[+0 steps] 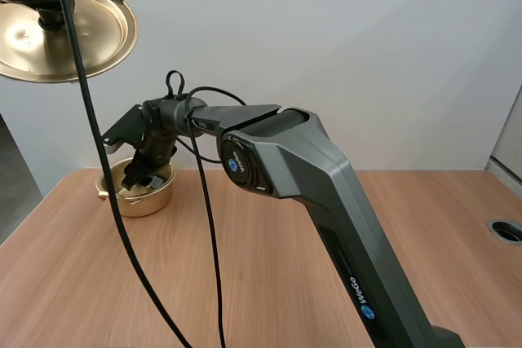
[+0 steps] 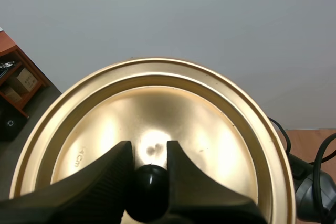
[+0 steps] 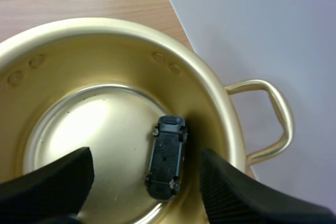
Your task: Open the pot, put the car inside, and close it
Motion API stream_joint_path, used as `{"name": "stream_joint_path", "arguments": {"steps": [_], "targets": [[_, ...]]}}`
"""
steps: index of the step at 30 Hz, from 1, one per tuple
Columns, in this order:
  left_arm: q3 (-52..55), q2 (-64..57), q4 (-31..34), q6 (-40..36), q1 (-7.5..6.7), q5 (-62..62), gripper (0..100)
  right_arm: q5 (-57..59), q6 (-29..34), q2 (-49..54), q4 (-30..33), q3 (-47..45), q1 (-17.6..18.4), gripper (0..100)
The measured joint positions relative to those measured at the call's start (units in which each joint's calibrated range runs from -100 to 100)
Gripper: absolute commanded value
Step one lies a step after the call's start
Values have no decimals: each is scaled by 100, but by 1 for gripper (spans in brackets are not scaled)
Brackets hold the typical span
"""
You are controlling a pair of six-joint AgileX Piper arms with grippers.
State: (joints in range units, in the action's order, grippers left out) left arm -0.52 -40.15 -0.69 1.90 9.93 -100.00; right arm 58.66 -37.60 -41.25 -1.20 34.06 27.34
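Your left tool [image 2: 149, 153] pinches the knob [image 2: 148, 186] of the lid [image 1: 57, 34] high above the pot [image 1: 151, 201], where your spread right tool [image 3: 147, 157] overhangs the car [image 3: 168, 156].

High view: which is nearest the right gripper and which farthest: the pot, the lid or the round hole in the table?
1. The pot: the right gripper reaches down into it.
2. The lid: held up high, to the left.
3. The round hole: at the table's far right edge.
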Motion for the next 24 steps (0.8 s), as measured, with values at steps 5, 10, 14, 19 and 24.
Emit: {"name": "stream_joint_path", "arguments": {"steps": [5, 10, 14, 19, 24], "targets": [[0, 0, 0, 0, 0, 0, 0, 169, 80, 161, 367, 0, 0, 96], [0, 28, 236, 0, 0, 0, 0, 402, 653, 585, 409, 0, -43, 100], [0, 28, 356, 0, 0, 0, 0, 583, 822, 1011, 409, 0, -169, 100], [0, 41, 560, 0, 0, 0, 0, 1104, 857, 1394, 409, 2, -420, 61], [24, 278, 545, 0, 0, 15, 0, 2050, 1012, 1621, 386, 2, -776, 0]]}}
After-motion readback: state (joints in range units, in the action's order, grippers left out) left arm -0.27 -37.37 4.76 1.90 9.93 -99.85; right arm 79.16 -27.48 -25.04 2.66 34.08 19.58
